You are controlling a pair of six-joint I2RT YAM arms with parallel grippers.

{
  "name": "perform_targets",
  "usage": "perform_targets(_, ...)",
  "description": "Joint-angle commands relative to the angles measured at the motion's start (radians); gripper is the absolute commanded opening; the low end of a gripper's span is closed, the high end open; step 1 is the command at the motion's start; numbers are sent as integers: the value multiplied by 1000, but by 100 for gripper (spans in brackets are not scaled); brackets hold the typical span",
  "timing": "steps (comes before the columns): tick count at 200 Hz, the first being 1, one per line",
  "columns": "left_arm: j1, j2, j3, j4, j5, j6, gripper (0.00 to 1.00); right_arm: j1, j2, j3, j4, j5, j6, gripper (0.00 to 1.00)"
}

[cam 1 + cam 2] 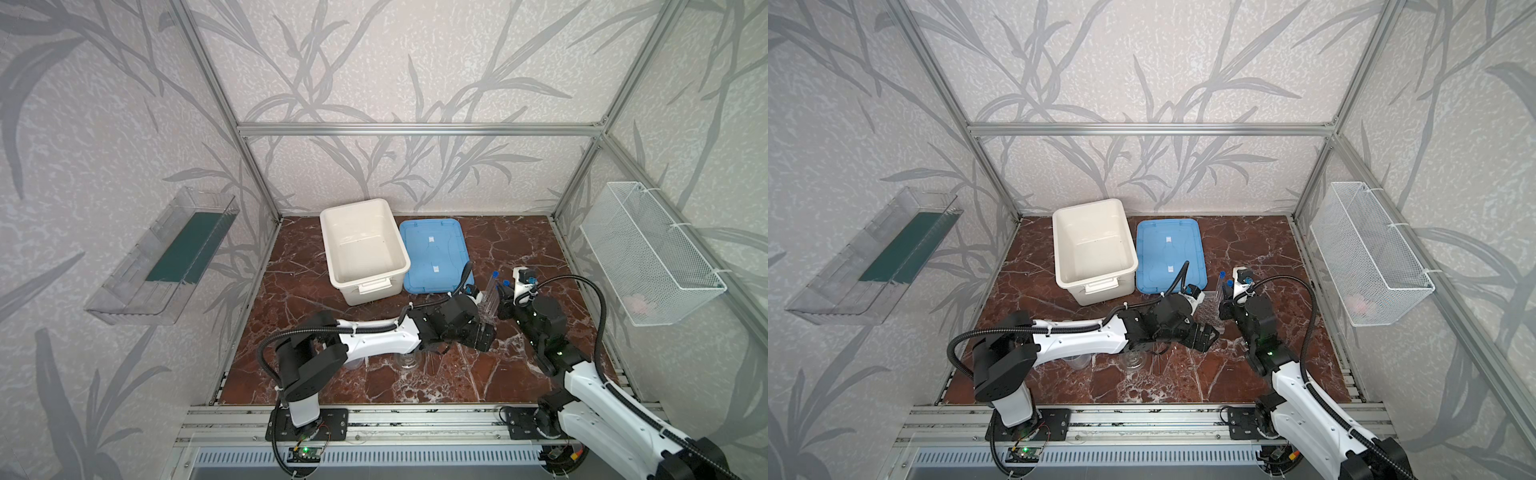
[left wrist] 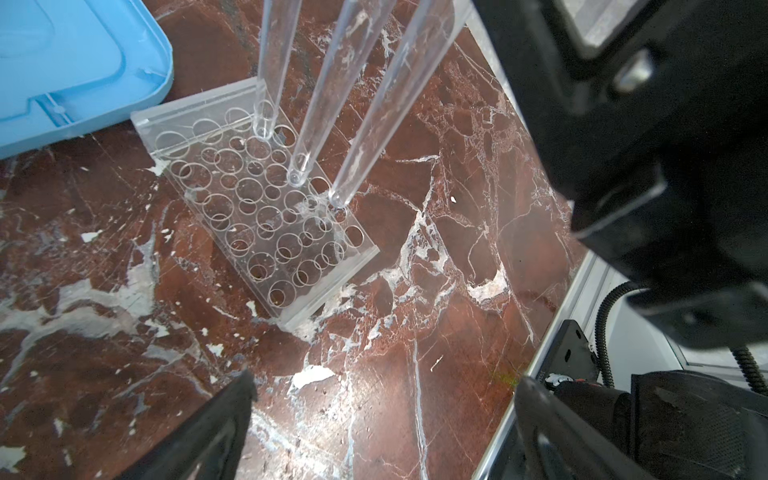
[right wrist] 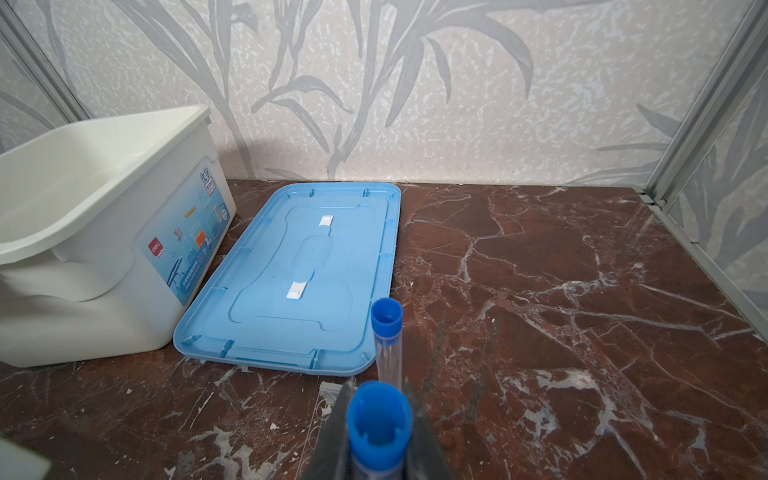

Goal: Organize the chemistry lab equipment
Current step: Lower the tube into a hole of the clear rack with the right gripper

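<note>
Clear multi-hole rack (image 2: 257,208) was laid flat on glossy veined marble table (image 2: 415,374), nr blue plastic lid (image 2: 62,62). Slim round-tipped clear tubes (image 2: 333,83) were stood in it. Right gripper (image 3: 376,409) was clamped on blue-capped tube (image 3: 379,434); left gripper (image 2: 382,415) was spread wide, empty.

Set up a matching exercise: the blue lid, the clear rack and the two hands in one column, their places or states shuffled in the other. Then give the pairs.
Column one
1. blue lid
2. clear rack
3. left hand
4. right hand

Column two
A. shut on a blue-capped tube
B. lies flat on the table beside the white tub
C. open, holding nothing
D. see-through, pierced with many round holes

Pairs: 1-B, 2-D, 3-C, 4-A.
</note>
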Motion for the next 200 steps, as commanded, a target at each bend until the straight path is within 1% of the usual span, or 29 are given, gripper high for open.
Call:
perform_targets(1, 6, 10, 24, -3, -6, -15, 99, -3, -15, -16, 41, 26, 0, 18)
perform_targets(34, 7, 12, 16, 3, -7, -20, 99, -3, -45, -32, 21, 20, 43, 18)
perform_targets(67, 7, 15, 7, 16, 1, -29, 99, -3, -35, -38, 14, 30, 36, 18)
perform_targets(101, 7, 16, -1, 25, 1, -32, 99, -2, -17, -37, 12, 40, 55, 18)
perform_targets(117, 8, 14, -6, 33, -3, -35, 99, -2, -28, -42, -7, 46, 59, 18)
perform_targets(145, 9, 11, -17, 42, 1, -39, 99, -3, -38, -61, 12, 70, 52, 19)
perform_targets(166, 9, 11, -16, 33, 4, -42, 99, -3, -20, -52, 13, 67, 46, 21)
perform_targets(200, 10, -1, -28, 35, -8, -43, 99, -2, -8, -37, -10, 29, 53, 21)
